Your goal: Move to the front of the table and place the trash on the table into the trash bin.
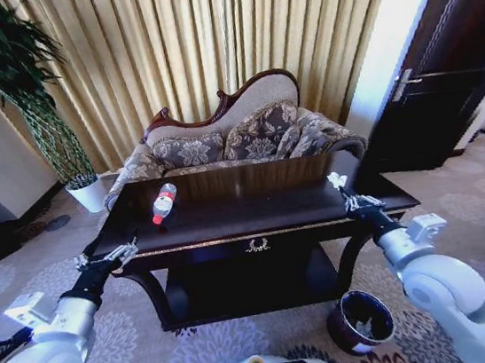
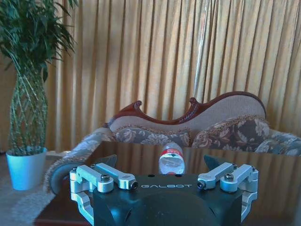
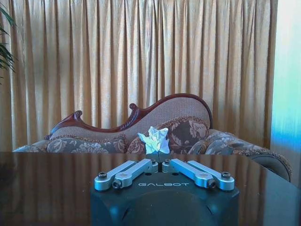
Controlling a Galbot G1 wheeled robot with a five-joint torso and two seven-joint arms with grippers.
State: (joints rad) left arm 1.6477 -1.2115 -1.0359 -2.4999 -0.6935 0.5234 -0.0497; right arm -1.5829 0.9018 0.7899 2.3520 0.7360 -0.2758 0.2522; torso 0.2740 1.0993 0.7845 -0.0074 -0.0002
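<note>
Curtained room, sofa (image 1: pixel 246 136) behind table (image 1: pixel 229 214) | bottle (image 1: pixel 164 202) lying flat, cap toward table front | right gripper (image 1: pixel 340 185) clamped on paper scrap (image 3: pixel 155 140) | left gripper (image 1: pixel 128 248) spread wide | bin (image 1: pixel 361 320) on floor.

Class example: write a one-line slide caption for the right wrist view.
Right gripper shut on a crumpled paper scrap above the glossy table.

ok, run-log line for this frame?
right claw: shut on paper scrap | left claw: open, table edge | bottle: lying on table

bright daylight glows through the curtains (image 1: pixel 206 43), mirrored on the glossy table (image 1: pixel 255 211); head view bends at edges.
</note>
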